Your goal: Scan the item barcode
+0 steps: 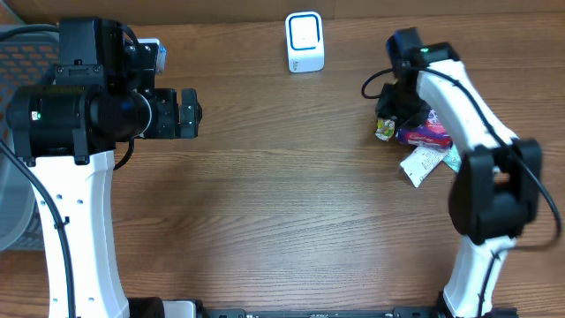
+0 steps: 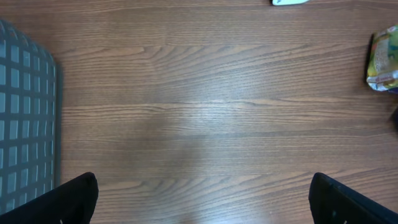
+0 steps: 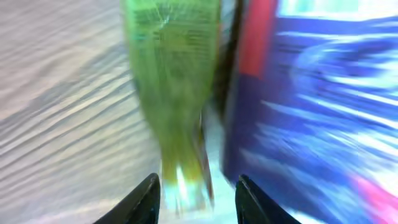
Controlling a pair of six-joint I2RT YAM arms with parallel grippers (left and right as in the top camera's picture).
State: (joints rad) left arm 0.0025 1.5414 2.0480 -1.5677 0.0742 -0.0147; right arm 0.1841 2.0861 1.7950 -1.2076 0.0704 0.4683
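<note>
Right hand [image 3: 196, 200]: 2 black fingers stand partly apart, with the lower end of a green-and-yellow crinkly plastic packet [image 3: 171, 93] between them. The wrist view is badly smeared, so I cannot tell whether the fingers pinch the packet or only straddle it. Hard against its right side lies a blue-purple glossy packet [image 3: 323, 112] with a red band.

From above, this hand sits at the far right of the wooden surface [image 1: 265, 203], over the left edge of a small heap. The green-and-yellow packet is leftmost and the blue-purple one beside it. A white paper-like packet [image 1: 422, 165] lies nearer, and a teal scrap [image 1: 452, 157] is partly under the arm.

The white box-shaped barcode scanner [image 1: 305, 41] stands far centre, well apart from the heap. No item is in front of it yet.

Left hand [image 1: 190, 110]: released, fingers spread wide, holding nothing, over bare surface at the left.

Risks, as judged:
- A thin, slick packet caught only by its end could slip out on the lift if the pinch is shallow.
- The blue-purple neighbour is so close that 1 finger may snag it, dragging 2 items or scattering the heap.
- A limp packet may fold or hang with the barcode turned away from the scanner, so the read fails.
- Crinkle and glare could also spoil the read.
</note>
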